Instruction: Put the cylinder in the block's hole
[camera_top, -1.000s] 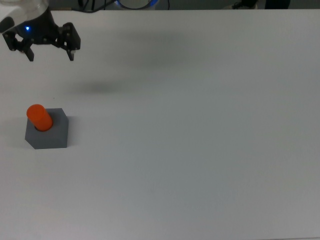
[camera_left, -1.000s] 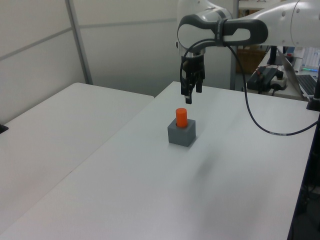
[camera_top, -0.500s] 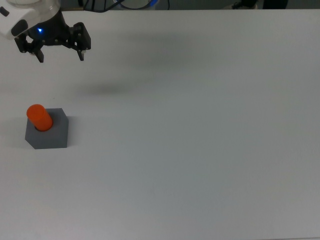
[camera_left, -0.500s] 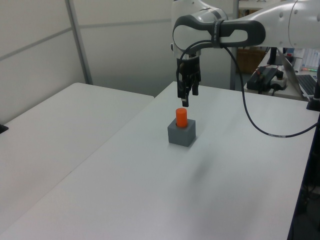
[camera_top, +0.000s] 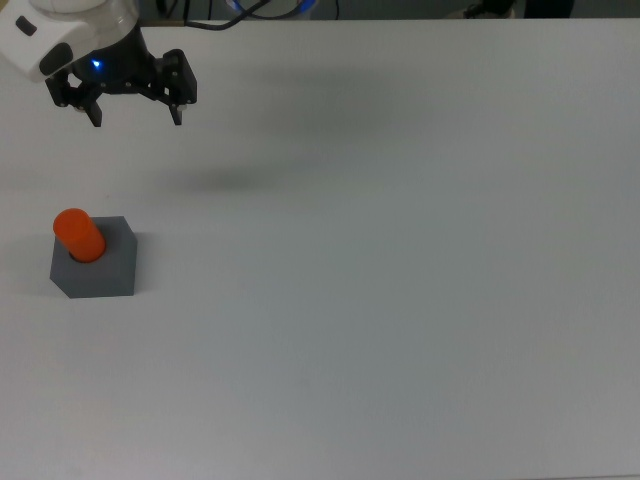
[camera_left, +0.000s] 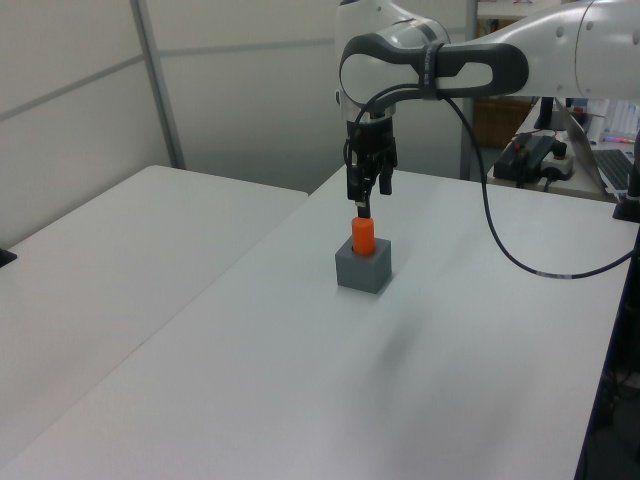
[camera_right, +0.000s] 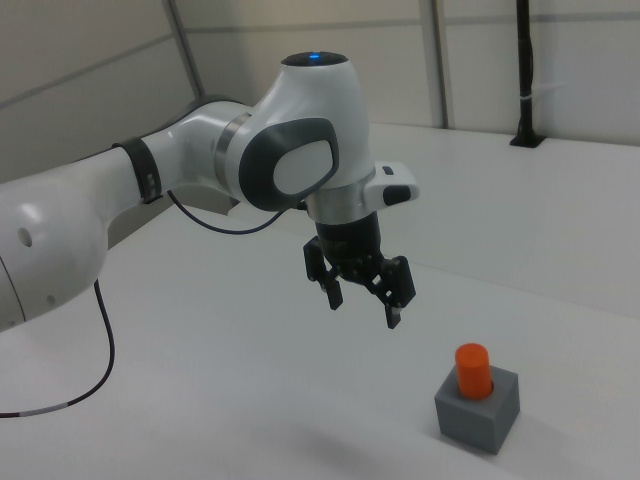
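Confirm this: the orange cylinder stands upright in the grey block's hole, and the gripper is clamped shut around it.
Not quite. The cylinder does stand upright in the block, but the gripper is not around it: the right view shows it open, empty, up in the air and apart from the cylinder.

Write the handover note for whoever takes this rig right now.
Claw: open, empty, raised above the table, away from the block in the top and right views.
Cylinder: standing upright in the block's top, its upper part sticking out.
Block: near the top view's left edge, flat on the table.
Done: cylinder placed and released.
Left: nothing obvious; how deep it sits cannot be seen.
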